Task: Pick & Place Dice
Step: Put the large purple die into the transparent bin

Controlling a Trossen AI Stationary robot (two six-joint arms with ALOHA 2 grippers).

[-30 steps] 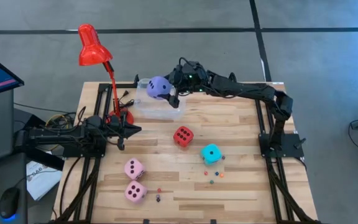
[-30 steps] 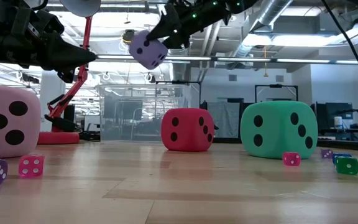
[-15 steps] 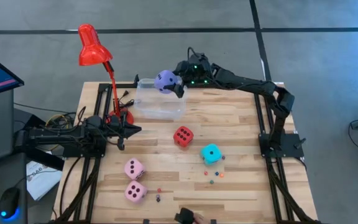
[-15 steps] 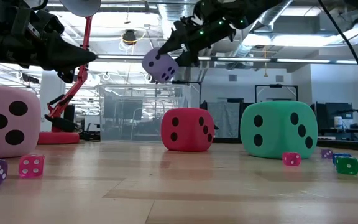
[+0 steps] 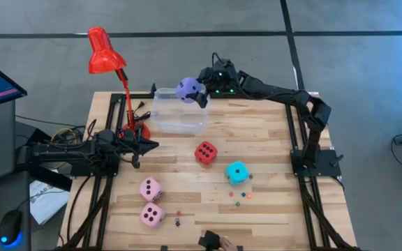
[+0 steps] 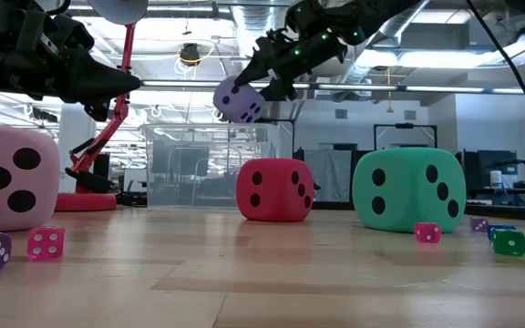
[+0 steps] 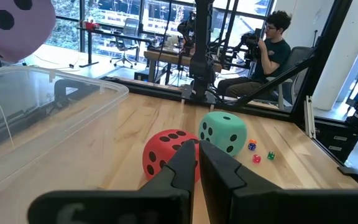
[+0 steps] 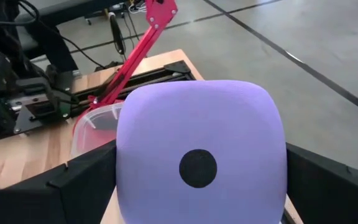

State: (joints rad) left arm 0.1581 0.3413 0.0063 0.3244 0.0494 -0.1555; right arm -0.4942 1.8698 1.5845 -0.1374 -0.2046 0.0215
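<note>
The lavender die (image 5: pixel 188 89) hangs in the air over the far right part of a clear plastic bin (image 5: pixel 179 117), with my right gripper (image 5: pixel 199 94) holding it. In the low view the lavender die (image 6: pixel 238 98) is well above the table. The red die (image 5: pixel 205 152) and the cyan die (image 5: pixel 237 171) rest on the table's middle. Two pink dice (image 5: pixel 151 188) (image 5: pixel 152 215) lie near the front left. My left gripper (image 5: pixel 145 145) waits shut at the table's left, level, with nothing in it. My right gripper pinches the lavender die by two opposite sides (image 8: pixel 124 155) between its two fingers (image 8: pixel 82 183), which stand wide apart. The fingers come from the table's right, slanting a little downward. The die is lifted clear, above the bin, one single-pip face toward the wrist.
A red desk lamp (image 5: pixel 103 52) stands at the far left, its base beside the bin. Small coloured dice (image 5: pixel 240 199) are scattered near the cyan die and at the front. A person's hand with a dark object (image 5: pixel 213 242) shows at the near edge.
My right gripper has carried the lavender die toward the table's right and far edge and a little down, rolling its wrist; the die has turned with it and stays clear above the bin. A hand has come in at the near edge.
</note>
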